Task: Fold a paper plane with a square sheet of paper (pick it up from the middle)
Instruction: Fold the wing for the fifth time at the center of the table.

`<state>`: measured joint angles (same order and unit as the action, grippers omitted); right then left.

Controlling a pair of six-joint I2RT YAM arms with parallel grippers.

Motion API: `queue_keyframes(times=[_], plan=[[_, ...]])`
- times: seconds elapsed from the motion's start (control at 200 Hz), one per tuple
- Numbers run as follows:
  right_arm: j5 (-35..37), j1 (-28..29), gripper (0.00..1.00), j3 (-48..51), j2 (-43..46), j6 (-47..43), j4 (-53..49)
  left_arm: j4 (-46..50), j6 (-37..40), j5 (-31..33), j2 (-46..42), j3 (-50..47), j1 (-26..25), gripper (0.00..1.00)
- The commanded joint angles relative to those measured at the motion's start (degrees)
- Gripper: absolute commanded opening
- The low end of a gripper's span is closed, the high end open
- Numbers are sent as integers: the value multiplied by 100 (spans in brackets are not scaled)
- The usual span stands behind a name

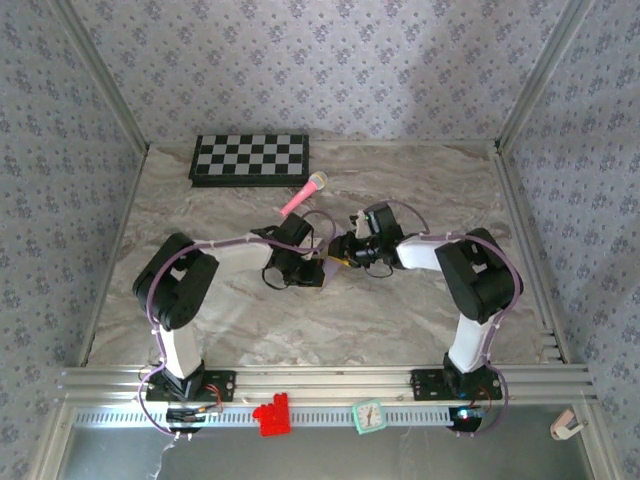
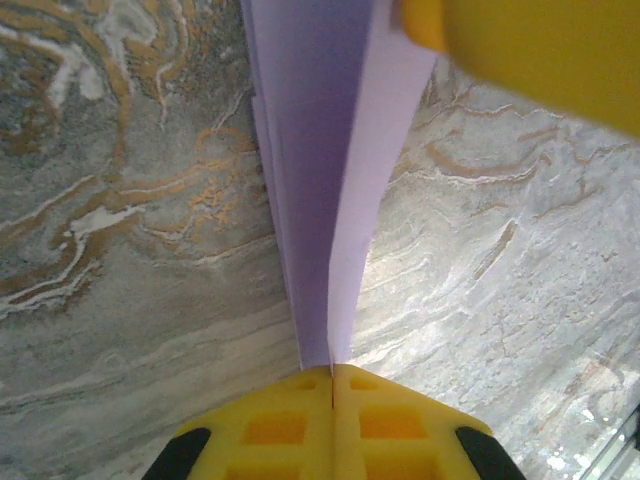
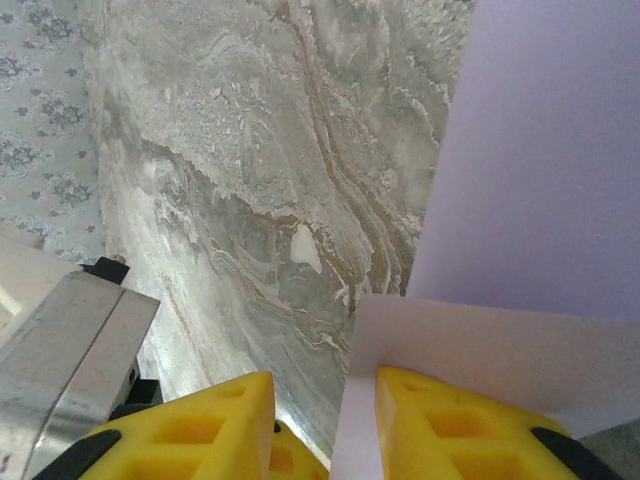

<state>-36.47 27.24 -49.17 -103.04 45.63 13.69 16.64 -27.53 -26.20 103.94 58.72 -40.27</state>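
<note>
Marble tabletop (image 1: pixel 250 320): left gripper (image 2: pixel 332 378) clamps the folded sheet (image 2: pixel 320 150); right gripper (image 3: pixel 325 385), parted at three o'clock, should pinch squarely.

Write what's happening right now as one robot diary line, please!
phase: mid-fold | left gripper: shut on folded paper | right gripper: open at the paper's edge | pink microphone: lying apart, untouched
</note>
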Motion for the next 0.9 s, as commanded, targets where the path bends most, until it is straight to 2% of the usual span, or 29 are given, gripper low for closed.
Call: queue_keyframes(times=[0.0,0.31,0.895], plan=[[243,-49,35,114,281,1,-12,-156,321,114,-240,-140,-31,2],[395,5,37,-19,347,-233,-385,-609,642,130,-331,-435,-51,2],[308,158,37,37,337,-223,-449,-834,539,50,-217,-587,-100,2]])
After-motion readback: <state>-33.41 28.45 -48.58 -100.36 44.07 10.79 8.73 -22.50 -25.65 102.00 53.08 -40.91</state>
